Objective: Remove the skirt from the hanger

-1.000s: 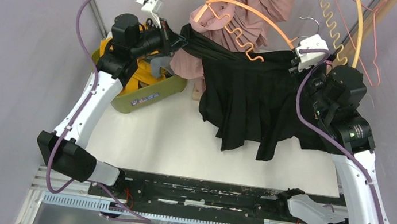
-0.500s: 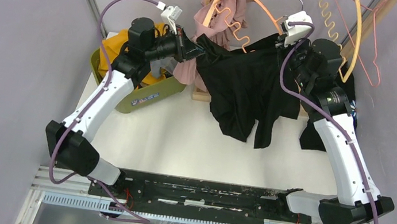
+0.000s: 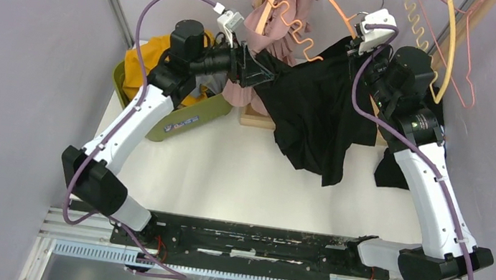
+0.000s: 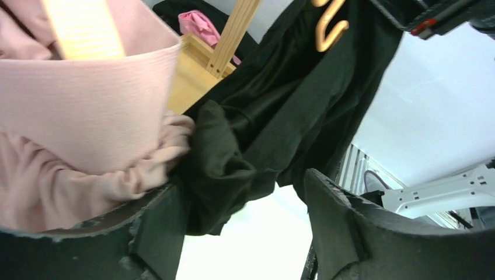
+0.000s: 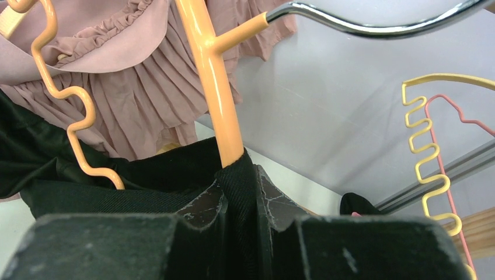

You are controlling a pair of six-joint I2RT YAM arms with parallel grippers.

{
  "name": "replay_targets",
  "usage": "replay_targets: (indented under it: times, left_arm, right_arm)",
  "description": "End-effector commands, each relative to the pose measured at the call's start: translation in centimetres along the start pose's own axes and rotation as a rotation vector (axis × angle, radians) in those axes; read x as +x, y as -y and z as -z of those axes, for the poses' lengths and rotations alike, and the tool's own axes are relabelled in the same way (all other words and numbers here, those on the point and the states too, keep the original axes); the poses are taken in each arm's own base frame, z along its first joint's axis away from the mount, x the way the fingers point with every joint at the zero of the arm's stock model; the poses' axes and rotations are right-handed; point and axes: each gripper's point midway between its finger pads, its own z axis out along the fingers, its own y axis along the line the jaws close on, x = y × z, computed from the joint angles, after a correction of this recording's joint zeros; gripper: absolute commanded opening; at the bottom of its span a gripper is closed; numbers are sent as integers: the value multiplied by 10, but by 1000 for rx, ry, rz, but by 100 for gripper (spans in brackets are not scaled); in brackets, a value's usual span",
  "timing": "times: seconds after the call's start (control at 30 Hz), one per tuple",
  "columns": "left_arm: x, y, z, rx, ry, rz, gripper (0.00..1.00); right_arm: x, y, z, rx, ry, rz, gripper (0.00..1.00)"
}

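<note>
The black skirt [image 3: 314, 112] hangs bunched from the orange hanger [image 3: 335, 8] above the table's far side. My right gripper [image 3: 351, 51] is shut on the skirt's waistband where the hanger's orange stem [image 5: 213, 81] goes into the cloth [image 5: 239, 181]. My left gripper [image 3: 263, 71] stands open at the skirt's left corner. In the left wrist view a wad of black cloth [image 4: 222, 157] rests against the left finger [image 4: 157, 227]. The other finger [image 4: 333, 216] is apart from it, with white table showing between.
A pink garment [image 3: 276, 13] hangs on a wooden stand [image 4: 230, 35] just behind the left gripper. An olive bin [image 3: 194, 115] with yellow cloth sits at the left. Yellow and pink hangers [image 3: 449, 43] hang at the far right. Another dark cloth [image 3: 389, 174] lies under the right arm.
The left gripper has opened and let go of the skirt's corner. Both arms came inward, the right one also toward the back, so the once stretched skirt now hangs bunched from the right grip.
</note>
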Motion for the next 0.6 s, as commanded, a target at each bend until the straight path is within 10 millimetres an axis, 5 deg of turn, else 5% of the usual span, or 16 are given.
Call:
replay_targets:
  times: [0.0,0.13,0.57]
  left_arm:
    - [-45,51,27,102,104,-207,83]
    - [-47,64,33,137,127,-246,100]
    - [-51,80,31,140,142,-303,99]
  right_arm:
    - [-66,26,20,87,205,3,1]
    - [-71,28,22,93,219,9,1]
    - [-111,43,43,131,313,15,1]
